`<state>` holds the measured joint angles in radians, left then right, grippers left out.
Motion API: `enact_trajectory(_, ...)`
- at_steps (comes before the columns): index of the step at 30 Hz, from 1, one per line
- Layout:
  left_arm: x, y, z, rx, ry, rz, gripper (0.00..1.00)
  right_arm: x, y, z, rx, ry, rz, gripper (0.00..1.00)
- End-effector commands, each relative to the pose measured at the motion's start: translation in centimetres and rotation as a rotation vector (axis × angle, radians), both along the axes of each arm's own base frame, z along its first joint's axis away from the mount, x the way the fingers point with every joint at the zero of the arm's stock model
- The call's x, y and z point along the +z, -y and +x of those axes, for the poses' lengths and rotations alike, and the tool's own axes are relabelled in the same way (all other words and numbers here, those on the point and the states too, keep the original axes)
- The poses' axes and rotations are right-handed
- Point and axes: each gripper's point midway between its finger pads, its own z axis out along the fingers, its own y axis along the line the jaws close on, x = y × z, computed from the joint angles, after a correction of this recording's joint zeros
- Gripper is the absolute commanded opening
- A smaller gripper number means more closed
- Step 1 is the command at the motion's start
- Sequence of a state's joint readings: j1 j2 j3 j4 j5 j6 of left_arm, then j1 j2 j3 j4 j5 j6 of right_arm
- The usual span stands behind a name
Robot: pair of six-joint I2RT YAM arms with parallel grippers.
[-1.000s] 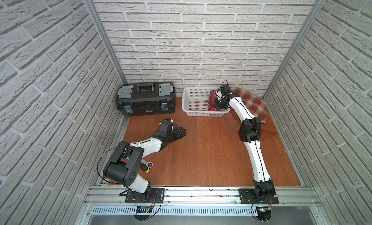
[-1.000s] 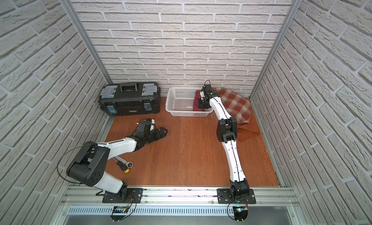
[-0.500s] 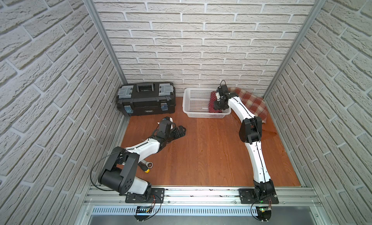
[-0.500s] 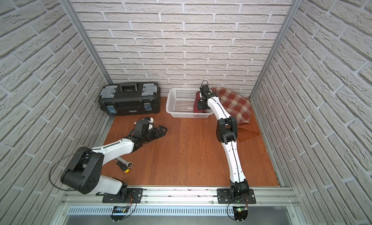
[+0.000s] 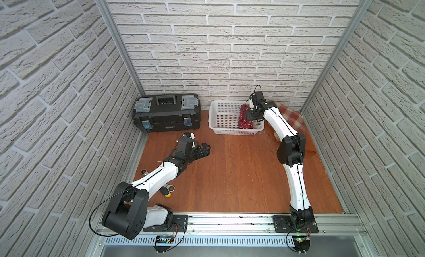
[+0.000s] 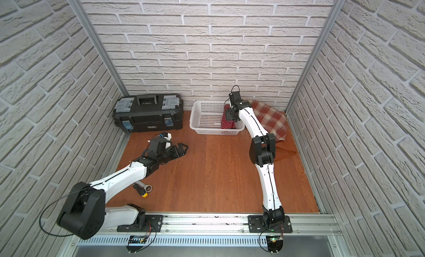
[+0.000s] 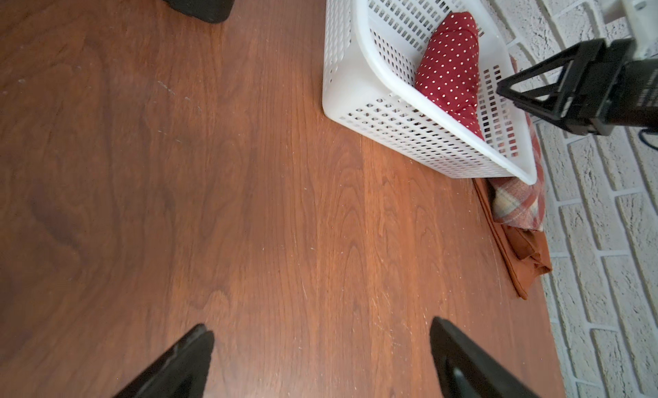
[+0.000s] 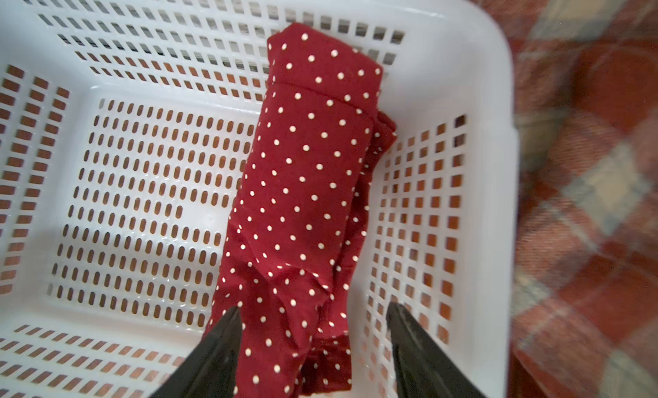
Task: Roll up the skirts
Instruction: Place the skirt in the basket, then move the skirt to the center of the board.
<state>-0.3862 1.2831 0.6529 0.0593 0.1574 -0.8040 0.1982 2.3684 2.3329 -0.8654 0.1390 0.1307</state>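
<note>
Left arm (image 5: pixel 158 175) reaches low, left gripper (image 5: pixel 204 150) fingers spread wide; right arm (image 5: pixel 296 182) stretches far forward, right gripper (image 8: pixel 313 309) fingers parted.

You have a white plastic lattice basket (image 8: pixel 496 93), smooth with a soft sheen along its rim. The dark red polka-dot skirt (image 8: pixel 306 186) is thin, matt cloth, creased at one end. The red-and-cream plaid skirt (image 6: pixel 271 120) looks thicker and slightly fuzzy. The plain rust-orange skirt (image 7: pixel 523 257) is smooth, matt fabric. Your reddish-brown wooden tabletop (image 7: pixel 249 200) shows grain, a low satin gloss and fine scratches. The black toolbox (image 5: pixel 167 115) is matt moulded plastic, and the white brick-pattern walls (image 5: pixel 218 48) look rough.
</note>
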Motion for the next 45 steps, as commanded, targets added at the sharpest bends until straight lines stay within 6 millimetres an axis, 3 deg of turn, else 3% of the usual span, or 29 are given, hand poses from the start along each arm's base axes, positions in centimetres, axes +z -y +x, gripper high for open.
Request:
enact_trajectory(1,1.2,-0.3,0.1,0.001,0.044,0.006,0.98,6.3,4.0,-1.1,-0.093,0.132,-0.087,0.66)
enact_trajectory(3,1.8,-0.3,0.0,0.002,0.059,0.001,0.98,6.5,7.4,-2.9,-0.178,0.122,-0.062,0.66)
enact_trajectory(5,2.4,-0.3,0.1,0.002,0.069,-0.003,0.98,5.5,11.4,-5.0,-0.281,0.118,-0.015,0.66)
enact_trajectory(9,2.8,0.0,0.4,-0.008,0.075,-0.003,0.98,3.5,15.4,-8.2,-0.357,0.082,-0.037,0.67)
enact_trajectory(14,1.9,0.7,0.8,-0.024,0.053,-0.026,0.98,-1.9,15.7,-10.2,-0.35,-0.092,-0.011,0.71)
enact_trajectory(16,1.5,1.0,0.9,-0.031,0.044,-0.038,0.98,-2.9,15.2,-10.2,-0.335,-0.108,0.028,0.71)
enact_trajectory(17,1.2,1.1,1.1,-0.034,0.04,-0.041,0.98,-4.4,14.8,-10.1,-0.324,-0.13,0.048,0.72)
enact_trajectory(21,0.5,1.7,1.3,-0.047,0.022,-0.063,0.98,-6.3,13.9,-9.7,-0.308,-0.167,0.104,0.71)
enact_trajectory(24,0.2,1.9,1.4,-0.05,0.017,-0.07,0.98,-7.6,15.4,-10.5,-0.385,-0.217,0.034,0.68)
enact_trajectory(27,0.0,1.8,1.3,-0.05,0.015,-0.07,0.98,-8.5,16.0,-11.1,-0.421,-0.246,0.007,0.53)
enact_trajectory(29,0.0,1.8,1.3,-0.051,0.013,-0.07,0.98,-8.4,16.5,-11.3,-0.442,-0.243,-0.015,0.21)
enact_trajectory(31,-0.1,1.8,1.2,-0.051,0.01,-0.074,0.98,-7.5,16.7,-11.3,-0.453,-0.211,-0.017,0.03)
enact_trajectory(34,0.2,2.0,1.2,-0.056,0.013,-0.087,0.98,-4.2,16.1,-11.0,-0.439,-0.126,-0.015,0.02)
enact_trajectory(35,0.5,2.2,1.2,-0.059,0.016,-0.092,0.98,-1.3,16.0,-10.9,-0.436,-0.06,-0.014,0.02)
enact_trajectory(38,1.1,2.4,1.1,-0.065,0.032,-0.104,0.98,3.9,16.3,-10.7,-0.45,0.063,-0.012,0.02)
enact_trajectory(42,1.9,2.6,0.9,-0.072,0.052,-0.106,0.98,9.6,16.1,-9.9,-0.427,0.188,0.014,0.02)
enact_trajectory(45,2.7,2.7,0.7,-0.078,0.071,-0.105,0.98,14.1,15.0,-10.4,-0.4,0.255,0.054,0.02)
